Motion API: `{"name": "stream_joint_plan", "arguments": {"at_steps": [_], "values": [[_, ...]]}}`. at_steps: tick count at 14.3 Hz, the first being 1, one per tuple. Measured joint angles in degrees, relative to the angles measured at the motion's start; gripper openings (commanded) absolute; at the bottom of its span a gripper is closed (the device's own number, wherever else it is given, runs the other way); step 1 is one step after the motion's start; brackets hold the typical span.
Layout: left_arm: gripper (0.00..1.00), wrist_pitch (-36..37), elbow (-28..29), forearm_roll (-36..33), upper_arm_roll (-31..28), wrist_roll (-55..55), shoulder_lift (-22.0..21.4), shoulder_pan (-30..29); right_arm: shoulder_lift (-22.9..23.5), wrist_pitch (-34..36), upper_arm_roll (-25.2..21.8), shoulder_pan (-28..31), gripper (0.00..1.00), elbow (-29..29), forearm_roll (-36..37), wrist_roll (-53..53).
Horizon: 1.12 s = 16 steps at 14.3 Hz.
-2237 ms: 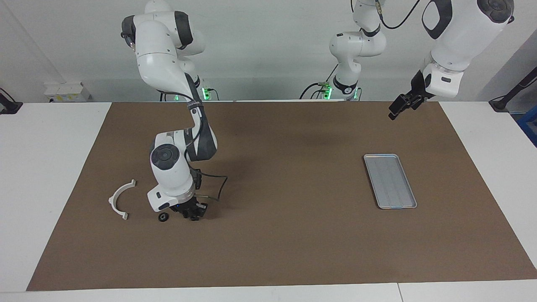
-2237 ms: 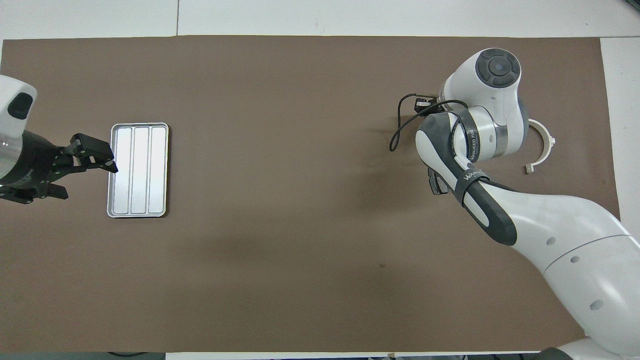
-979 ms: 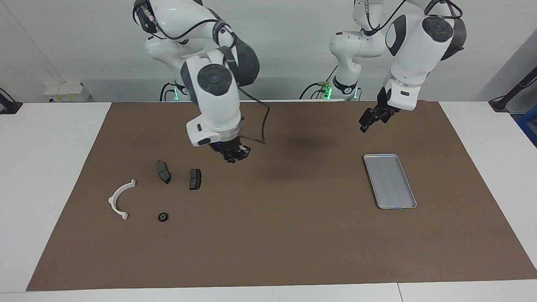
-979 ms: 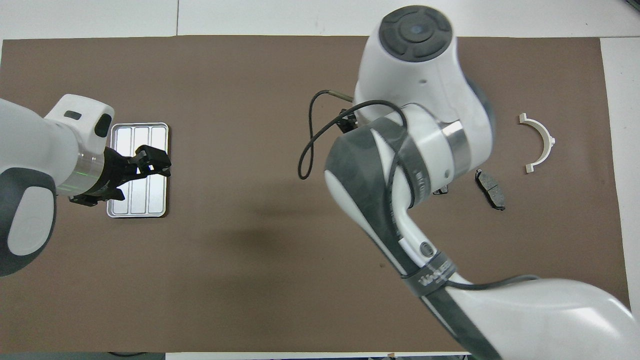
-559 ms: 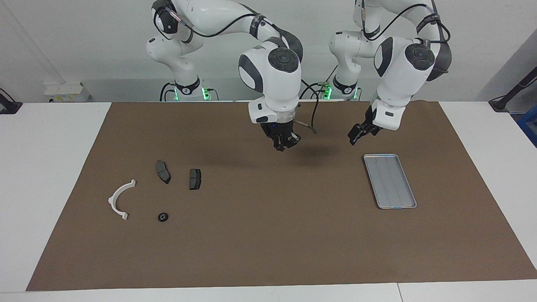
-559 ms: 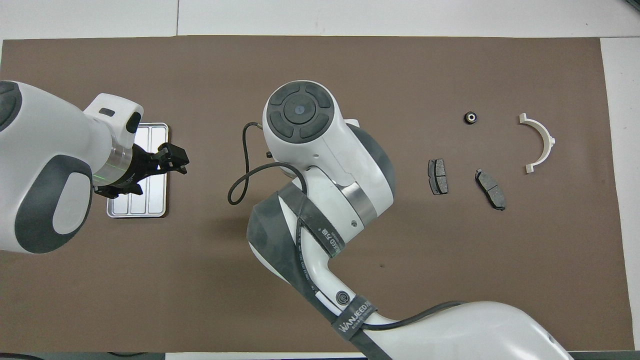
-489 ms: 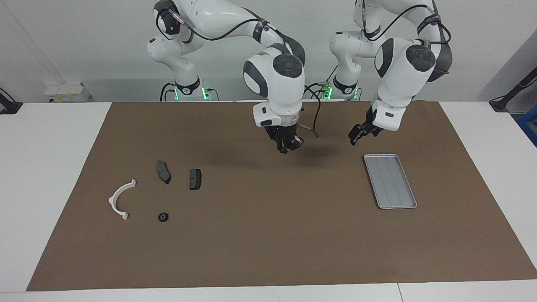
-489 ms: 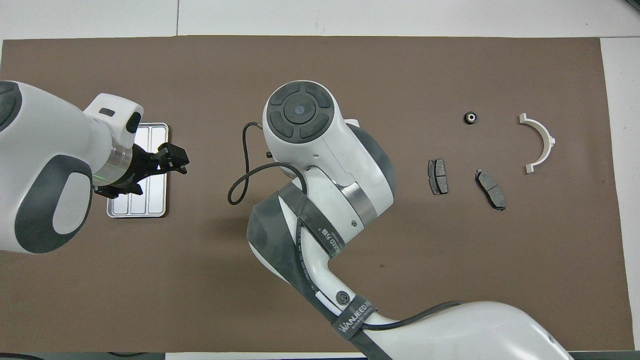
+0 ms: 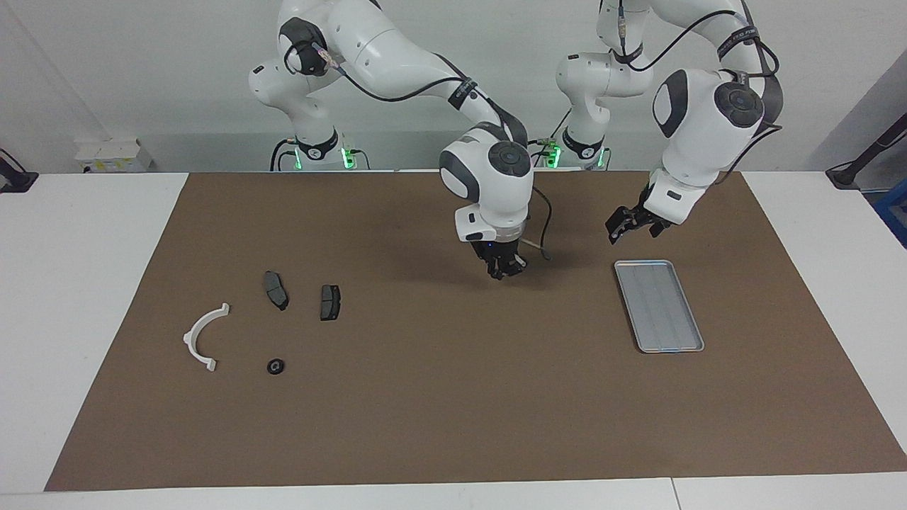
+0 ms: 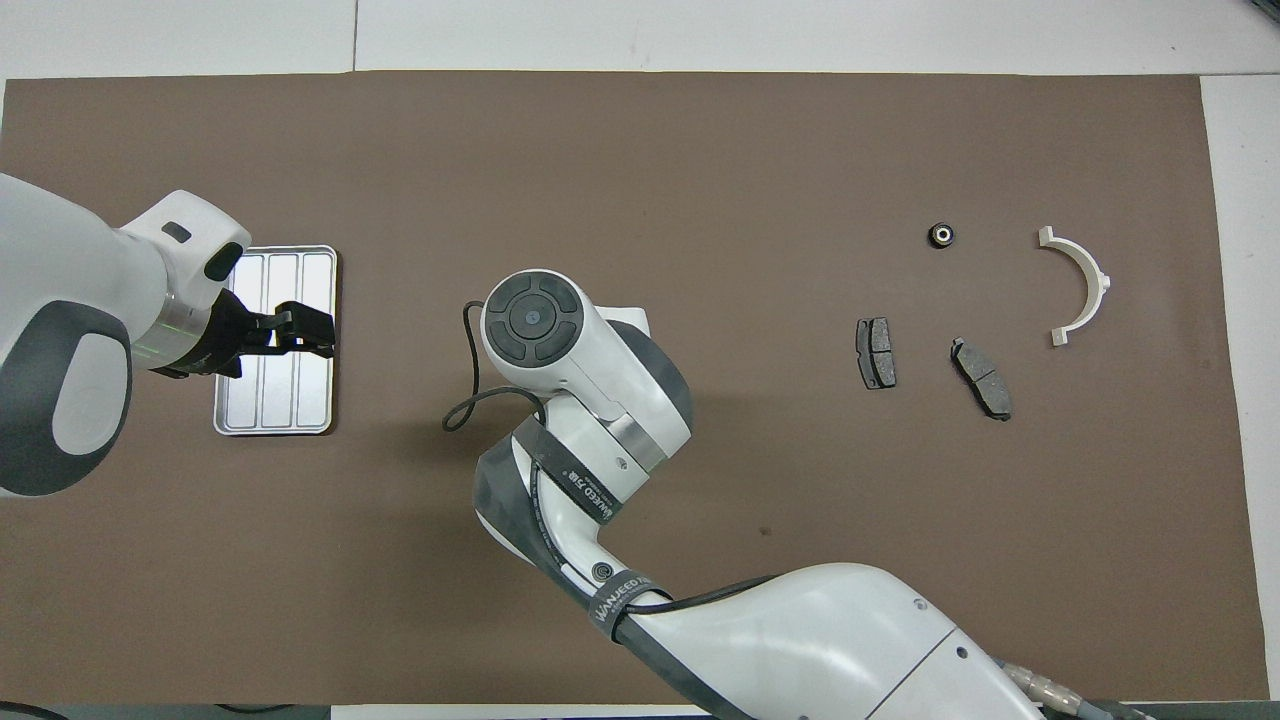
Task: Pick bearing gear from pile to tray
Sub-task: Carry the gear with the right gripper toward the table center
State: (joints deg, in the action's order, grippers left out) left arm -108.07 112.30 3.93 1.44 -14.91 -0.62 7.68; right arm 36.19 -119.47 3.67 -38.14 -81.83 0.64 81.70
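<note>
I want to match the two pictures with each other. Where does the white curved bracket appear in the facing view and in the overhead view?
Facing view: the white curved bracket lies low at that picture's left side, on the brown mat.
Overhead view: it lies at that picture's right side, in the upper half.
Shared landmark: the small black round piece lies beside the bracket in both views.

Silver ridged tray (image 9: 659,305) lies flat at the left arm's end; scattered pile (image 9: 276,312) at the right arm's.
</note>
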Motion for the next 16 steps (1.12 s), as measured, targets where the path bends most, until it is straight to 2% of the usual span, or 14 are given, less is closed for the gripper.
{"name": "stream_joint_plan", "arguments": {"at_steps": [7,8,9,10,13,16], "values": [[1.0,-1.5,1.4,0.0,0.1,0.1,-0.1,0.0,0.3,-6.9,-0.2,0.0,0.0,-5.1,0.0,0.0],[1.0,-1.5,1.4,0.0,0.1,0.0,-0.1,0.0,0.3,-7.1,-0.2,0.0,0.31,-5.2,0.0,0.0],[1.0,-1.5,1.4,0.0,0.1,0.0,-0.1,0.0,0.3,-7.1,-0.2,0.0,0.82,-5.2,0.0,0.0],[1.0,-1.6,1.4,0.0,0.1,0.0,-0.1,0.0,0.2,-7.1,-0.2,0.0,1.0,-5.2,0.0,0.0],[1.0,-1.6,1.4,0.0,0.1,-0.1,-0.1,0.0,-0.1,-4.5,-0.7,0.2,1.0,-4.2,0.1,0.0],[1.0,-1.7,1.4,0.0,0.1,-0.6,-0.1,0.0,-0.9,3.5,-1.4,3.6,1.0,1.5,0.8,-3.7]]}}
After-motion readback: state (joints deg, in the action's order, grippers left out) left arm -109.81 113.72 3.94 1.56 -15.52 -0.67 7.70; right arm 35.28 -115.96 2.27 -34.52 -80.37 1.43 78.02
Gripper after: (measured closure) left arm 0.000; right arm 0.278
